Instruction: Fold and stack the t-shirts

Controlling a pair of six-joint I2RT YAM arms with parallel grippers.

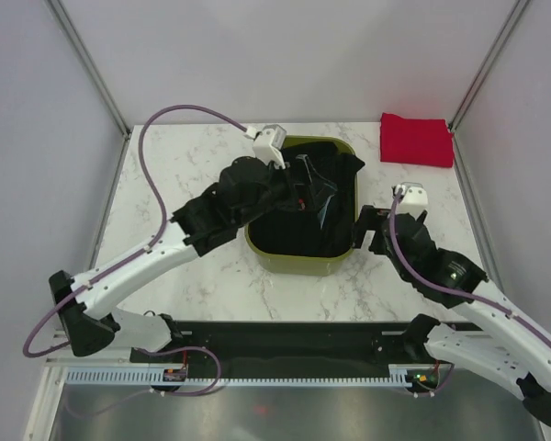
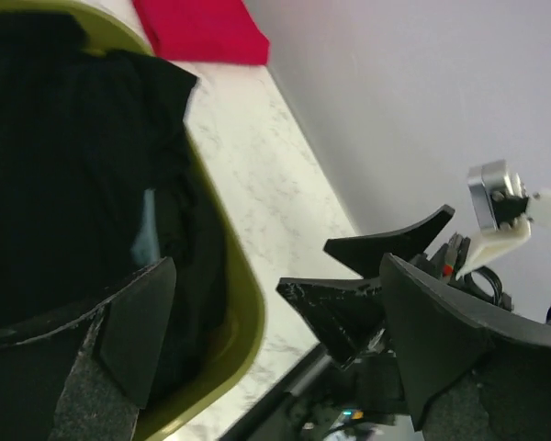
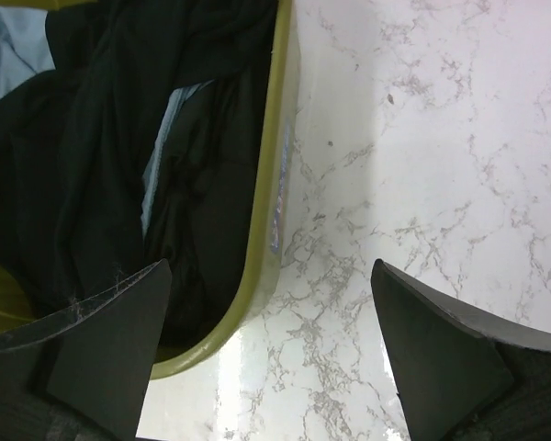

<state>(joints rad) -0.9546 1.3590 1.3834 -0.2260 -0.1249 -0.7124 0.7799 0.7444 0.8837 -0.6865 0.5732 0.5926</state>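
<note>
Left gripper point(image 2: 277, 266) gapes wide over dark t-shirts point(image 1: 298, 234) in the olive tub point(image 1: 294, 267); right gripper point(image 3: 271, 271), equally wide, beside it (red t-shirt point(image 1: 415, 140) apart)

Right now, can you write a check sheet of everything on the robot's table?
Surface: white marble-pattern table.
Job's things: red t-shirt folded at the far right corner; black t-shirt heaped in the tub, draping over its right rim; pale blue t-shirt peeking out underneath.
Clutter: only the olive-green tub, mid-table.
Grippers: left fingers open over the tub; right fingers open by the tub's right rim; both hold nothing.
Cables: left purple cable loops high; right purple cable hugs its arm.
Surroundings: pale walls, metal corner posts.
</note>
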